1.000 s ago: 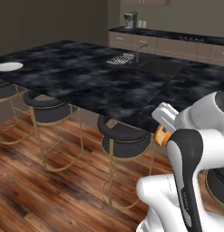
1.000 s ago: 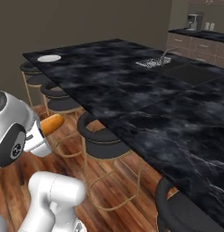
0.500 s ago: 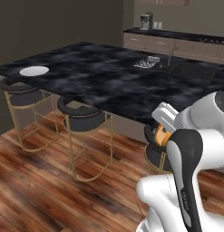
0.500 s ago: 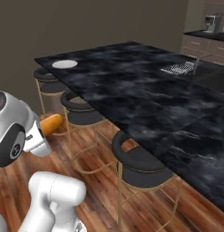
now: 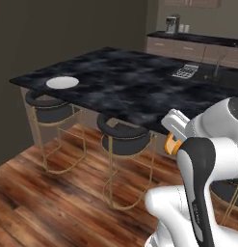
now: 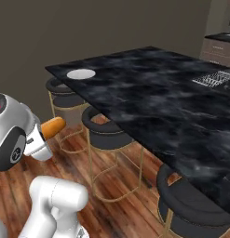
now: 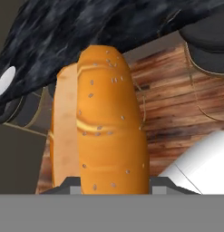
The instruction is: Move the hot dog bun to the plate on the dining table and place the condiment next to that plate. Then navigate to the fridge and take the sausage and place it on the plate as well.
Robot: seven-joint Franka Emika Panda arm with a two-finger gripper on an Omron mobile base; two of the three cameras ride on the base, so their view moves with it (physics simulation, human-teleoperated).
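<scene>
Meanwhile the base has kept driving along the dining worktop (image 5: 135, 91): over the last second the whole scene has slid in both base views, and the white plate (image 5: 62, 82) at the far corner now sits larger and nearer than before. The hot dog bun (image 7: 106, 127) has not shifted in the claw (image 7: 114, 183), which is pinching it at its lower end and carrying it tucked close to the arm, well short of the plate and above the wooden floor (image 5: 53, 198) beside the stools (image 5: 124, 140). Judging from this, the carry is underway, with setting the bun down and the condiment and sausage steps all yet to come.
</scene>
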